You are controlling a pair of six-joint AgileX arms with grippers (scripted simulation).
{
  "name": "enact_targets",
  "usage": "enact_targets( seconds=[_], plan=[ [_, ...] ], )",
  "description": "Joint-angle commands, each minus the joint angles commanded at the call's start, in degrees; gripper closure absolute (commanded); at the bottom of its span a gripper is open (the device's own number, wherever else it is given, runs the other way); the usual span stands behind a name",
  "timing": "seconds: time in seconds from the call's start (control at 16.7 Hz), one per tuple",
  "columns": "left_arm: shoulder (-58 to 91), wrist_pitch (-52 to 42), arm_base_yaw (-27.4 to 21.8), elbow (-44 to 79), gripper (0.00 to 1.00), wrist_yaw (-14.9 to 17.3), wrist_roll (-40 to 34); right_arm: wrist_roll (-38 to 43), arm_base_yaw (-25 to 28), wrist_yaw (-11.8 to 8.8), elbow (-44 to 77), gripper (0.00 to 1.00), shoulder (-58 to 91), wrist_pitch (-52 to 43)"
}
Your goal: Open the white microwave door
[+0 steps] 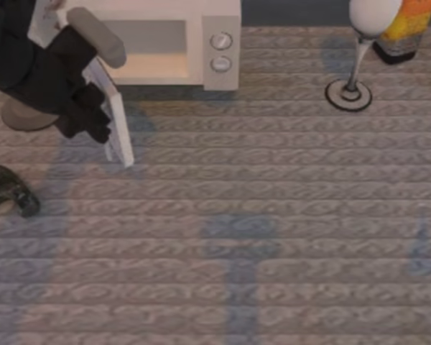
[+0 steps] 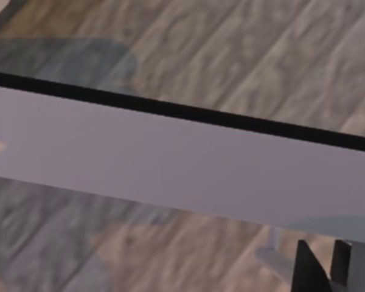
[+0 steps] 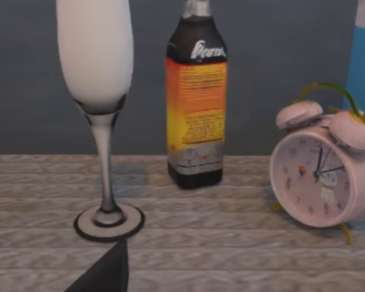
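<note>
Top view: the white microwave (image 1: 201, 43) sits at the far edge of the table, left of centre, cavity exposed and the two knobs on its right-hand panel facing forward. The door (image 1: 119, 128) is swung well out, hinged on the microwave's left side, its free edge pointing toward the near side of the table. The left gripper (image 1: 93, 123) is pressed up against the door's outer face near that free edge; I can't tell from here whether the jaws are clamped on the panel or just hooked beside it. A dark green object (image 1: 11, 190) lies at the left edge of the table, well apart from the door's swing. A wine glass (image 1: 360, 43) and a bottle (image 1: 408, 29) stand far right. Left wrist view: the frame is filled by the door's edge (image 2: 182, 164) running across as a pale band with a black trim line, with dark fingertips (image 2: 310, 267) at one corner; jaw state is still unreadable. Right wrist view: glass (image 3: 100, 91), bottle (image 3: 196, 97) and a pink alarm clock (image 3: 322, 176); the right arm is parked there, jaws not readable. My read: door's nearly fully open. To finish clean, follow the hinge arc, don't pull straight, keep contact near the free edge, stop before the hinge binds.
</note>
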Motion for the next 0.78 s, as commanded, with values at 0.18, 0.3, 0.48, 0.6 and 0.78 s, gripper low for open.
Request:
enact_targets(
  seconds=[0.18,0.3,0.48,0.6,0.78],
  plan=[
    [0.0,0.0,0.0,0.0,1.00,0.0,0.0,0.0,0.0,0.0,0.0,0.00,0.0,0.0],
    [0.0,0.0,0.0,0.0,1.00,0.0,0.0,0.0,0.0,0.0,0.0,0.00,0.0,0.0],
    [0.0,0.0,0.0,0.0,1.00,0.0,0.0,0.0,0.0,0.0,0.0,0.00,0.0,0.0],
    [0.2,-0.1,0.0,-0.2,1.00,0.2,0.1,0.0,0.0,0.0,0.0,0.00,0.0,0.0],
    [0.2,-1.3,1.1,0.3,1.00,1.2,3.3,0.0,0.0,0.0,0.0,0.00,0.0,0.0]
  ],
)
